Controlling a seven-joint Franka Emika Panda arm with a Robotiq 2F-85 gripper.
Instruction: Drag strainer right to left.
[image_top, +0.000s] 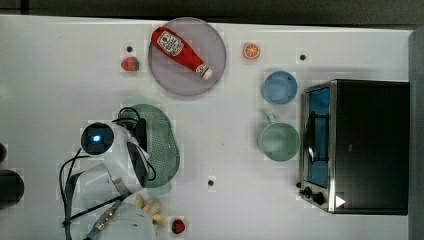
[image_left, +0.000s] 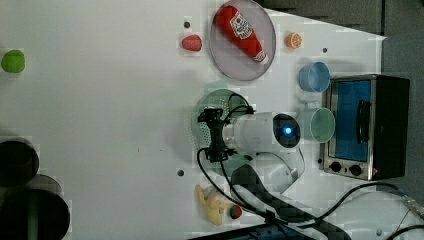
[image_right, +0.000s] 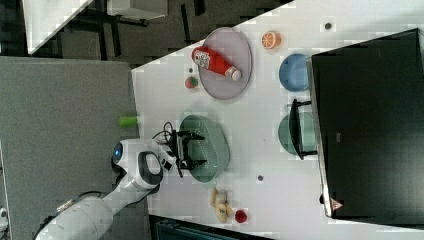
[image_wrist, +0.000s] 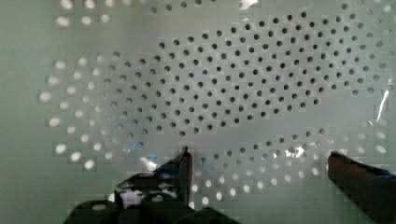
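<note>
Hovering inside strainer (image_top: 162, 145), hand (image_wrist: 259, 161) spread, w/ rim all round

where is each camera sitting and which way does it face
top view: overhead, facing straight down on the table; arm over the strainer.
left view: high, facing down; gripper open above the strainer.
right view: high, off the table's edge, angled down; arm reaching in.
wrist view: on the wrist, close above the strainer's holes; fingertips apart.
Shared: all three off-arm views show the ketchup bottle on its plate.
</note>
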